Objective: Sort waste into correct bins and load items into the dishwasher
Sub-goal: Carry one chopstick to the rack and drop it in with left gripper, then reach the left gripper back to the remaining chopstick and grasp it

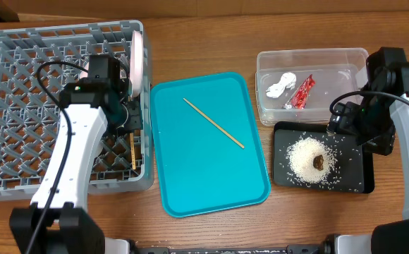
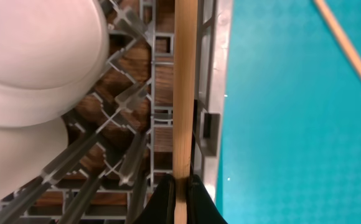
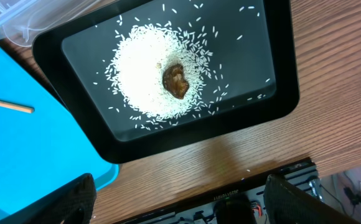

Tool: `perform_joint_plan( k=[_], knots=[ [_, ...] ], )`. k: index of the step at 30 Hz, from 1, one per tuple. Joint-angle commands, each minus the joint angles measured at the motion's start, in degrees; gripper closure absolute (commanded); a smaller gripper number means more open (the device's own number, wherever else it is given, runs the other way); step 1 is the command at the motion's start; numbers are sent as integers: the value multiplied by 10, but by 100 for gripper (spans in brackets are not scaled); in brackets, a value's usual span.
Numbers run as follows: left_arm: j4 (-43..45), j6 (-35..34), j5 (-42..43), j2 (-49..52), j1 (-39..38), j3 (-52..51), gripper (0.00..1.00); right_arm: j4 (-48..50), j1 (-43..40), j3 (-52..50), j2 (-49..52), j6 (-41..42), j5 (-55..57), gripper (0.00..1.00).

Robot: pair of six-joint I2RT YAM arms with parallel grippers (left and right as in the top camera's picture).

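The chopstick [image 2: 183, 93] is thin, stiff and very light, likely to pivot in a pinch, so a hold near mid-length seems safest. The left gripper [image 2: 180, 190] is clamped on it, over the dishwasher rack [image 2: 208, 118] just inside the wall next to the teal tray [image 2: 280, 124]. The second chopstick [image 1: 214, 123] lies flat on that tray, while the right gripper [image 3: 180, 208] hangs with jaws wide apart above the black tray [image 3: 255, 62], holding nothing.

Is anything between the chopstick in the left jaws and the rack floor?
Nothing visible. The chopstick, shut in the left gripper, is over bare lattice by the rack wall; the white dish sits aside.
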Motion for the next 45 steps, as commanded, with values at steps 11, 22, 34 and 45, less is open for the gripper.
perform_joint_plan(
  k=[11,22,34,45],
  knots=[
    [-35,9,82,-23,-14,56,45,0,-2,12,-11,2,-1,12],
    [37,-213,-20,-30,-220,50,32,0,-2,12,-11,2,-2,12],
    [146,-311,-31,162,-298,49,32,0,-2,12,-11,2,-6,9],
    [225,-325,-18,263,-298,49,30,2,-2,12,-11,2,-6,8]
  ],
)
